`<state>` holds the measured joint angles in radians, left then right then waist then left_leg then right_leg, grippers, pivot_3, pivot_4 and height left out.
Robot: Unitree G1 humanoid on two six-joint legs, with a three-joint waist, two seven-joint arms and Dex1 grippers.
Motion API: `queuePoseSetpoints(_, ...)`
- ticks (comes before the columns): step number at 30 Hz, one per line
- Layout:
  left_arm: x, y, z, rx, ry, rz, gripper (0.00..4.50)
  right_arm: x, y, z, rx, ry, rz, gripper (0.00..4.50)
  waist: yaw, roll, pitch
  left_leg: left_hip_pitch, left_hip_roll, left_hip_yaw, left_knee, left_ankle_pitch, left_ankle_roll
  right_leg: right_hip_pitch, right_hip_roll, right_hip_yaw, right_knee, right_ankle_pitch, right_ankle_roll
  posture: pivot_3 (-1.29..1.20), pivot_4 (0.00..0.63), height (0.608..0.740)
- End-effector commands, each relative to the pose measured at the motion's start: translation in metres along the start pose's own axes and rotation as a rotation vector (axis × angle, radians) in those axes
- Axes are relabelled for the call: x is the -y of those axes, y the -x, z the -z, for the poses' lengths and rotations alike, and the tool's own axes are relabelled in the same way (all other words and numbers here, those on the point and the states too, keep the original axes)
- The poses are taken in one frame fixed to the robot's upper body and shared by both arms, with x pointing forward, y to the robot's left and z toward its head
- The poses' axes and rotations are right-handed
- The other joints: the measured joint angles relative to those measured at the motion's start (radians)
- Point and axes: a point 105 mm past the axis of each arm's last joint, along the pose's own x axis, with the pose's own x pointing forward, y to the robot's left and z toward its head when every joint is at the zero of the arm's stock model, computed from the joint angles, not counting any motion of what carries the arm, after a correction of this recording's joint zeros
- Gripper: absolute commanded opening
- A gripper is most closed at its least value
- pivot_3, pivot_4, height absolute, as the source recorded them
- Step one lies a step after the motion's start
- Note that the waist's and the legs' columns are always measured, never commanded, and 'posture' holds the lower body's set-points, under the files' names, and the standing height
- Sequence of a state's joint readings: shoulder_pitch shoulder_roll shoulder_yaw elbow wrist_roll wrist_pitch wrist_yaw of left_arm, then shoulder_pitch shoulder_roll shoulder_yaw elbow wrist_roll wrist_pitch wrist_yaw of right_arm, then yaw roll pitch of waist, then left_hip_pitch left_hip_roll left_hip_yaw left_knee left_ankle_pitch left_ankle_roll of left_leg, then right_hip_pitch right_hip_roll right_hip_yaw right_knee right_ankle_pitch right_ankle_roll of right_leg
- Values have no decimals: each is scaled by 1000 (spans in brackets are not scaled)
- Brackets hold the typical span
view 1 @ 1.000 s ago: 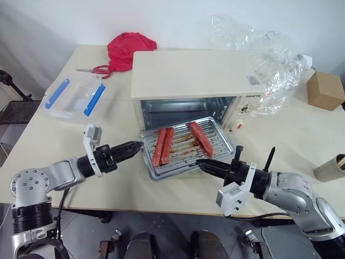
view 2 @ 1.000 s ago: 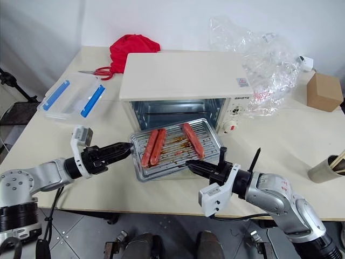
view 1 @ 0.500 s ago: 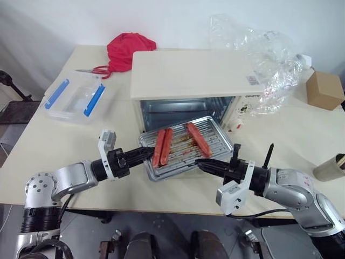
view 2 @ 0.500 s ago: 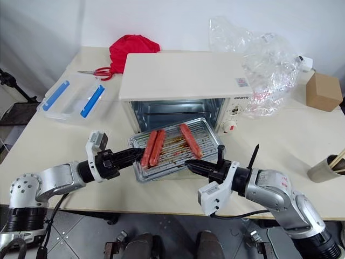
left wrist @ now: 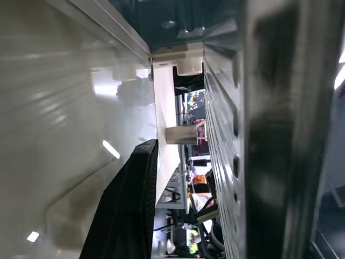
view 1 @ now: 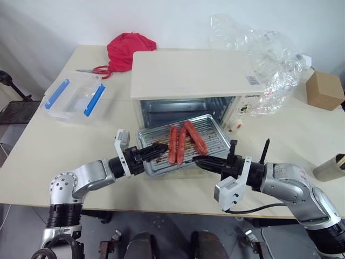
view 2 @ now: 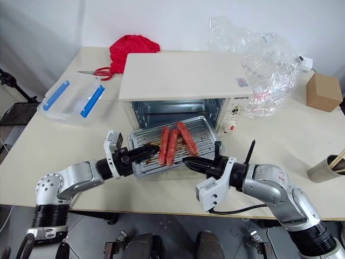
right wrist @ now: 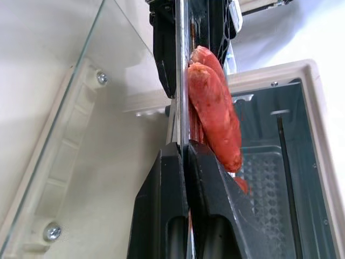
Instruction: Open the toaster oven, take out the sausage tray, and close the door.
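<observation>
At the near edge of the worktop (view 1: 48, 156) both claws meet the tray (view 1: 215, 141), one from each side. The right claw (view 2: 190, 162) has its two black fingers pressed together on the tray's near right rim; its wrist view shows the thin metal edge pinched between them. The left claw (view 1: 159, 148) is closing on the tray's left rim, one finger (left wrist: 126, 210) under the ridged metal. The tray is between the two claws, tilted, just in front of the oven's mouth and above the lowered door (right wrist: 64, 135).

One tray: shallow, rectangular, silvery, with a ribbed bottom smeared with brownish grease. Three sausages (view 1: 182, 143) lie on it, reddish-brown and glossy; two lie side by side, the third slants off toward the near right corner.

Behind the tray stands the one oven (view 1: 188, 75), a cream-white box with a flat top, its cavity open and dark with metal walls. Its right panel carries a small label and red-tipped knobs (view 1: 239, 125). The door is clear glass in a cream frame with screw heads.

To the left lies one clear plastic box (view 1: 75, 97) with two blue clips. Beyond it are red-handled scissors (view 1: 91, 70) and a crumpled red cloth (view 1: 129, 48).

To the right, crinkled clear plastic wrap (view 1: 264, 54) is heaped beside the oven, one brown cardboard box (view 1: 325, 90) past it, and a cylindrical cup (view 1: 330, 168) at the right edge.
</observation>
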<state>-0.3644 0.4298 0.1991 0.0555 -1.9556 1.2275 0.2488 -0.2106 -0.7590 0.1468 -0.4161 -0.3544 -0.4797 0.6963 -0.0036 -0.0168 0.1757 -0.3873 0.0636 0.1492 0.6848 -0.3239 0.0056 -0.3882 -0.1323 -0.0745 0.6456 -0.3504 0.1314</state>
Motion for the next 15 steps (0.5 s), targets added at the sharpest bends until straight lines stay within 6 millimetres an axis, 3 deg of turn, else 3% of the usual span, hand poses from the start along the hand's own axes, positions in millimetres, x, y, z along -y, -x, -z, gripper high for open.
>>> queuePoseSetpoints(1,10,-4,-3,7,-8,44,1512,11,-1,-12,63,21,46,0,0,0,0,0,0,0,0,0,0,0,0,0,0,0,0,0,150,740)
queuePoseSetpoints(8,13,-1,-4,16,-8,75,31,11,0,-11,69,20,38,0,1,0,0,0,0,0,0,0,0,1,0,0,0,0,0,0,150,740)
queuePoseSetpoints(15,10,4,-3,65,12,82,31,10,3,-6,57,-17,29,0,0,0,0,0,0,0,0,0,0,1,0,0,-1,0,0,0,150,740)
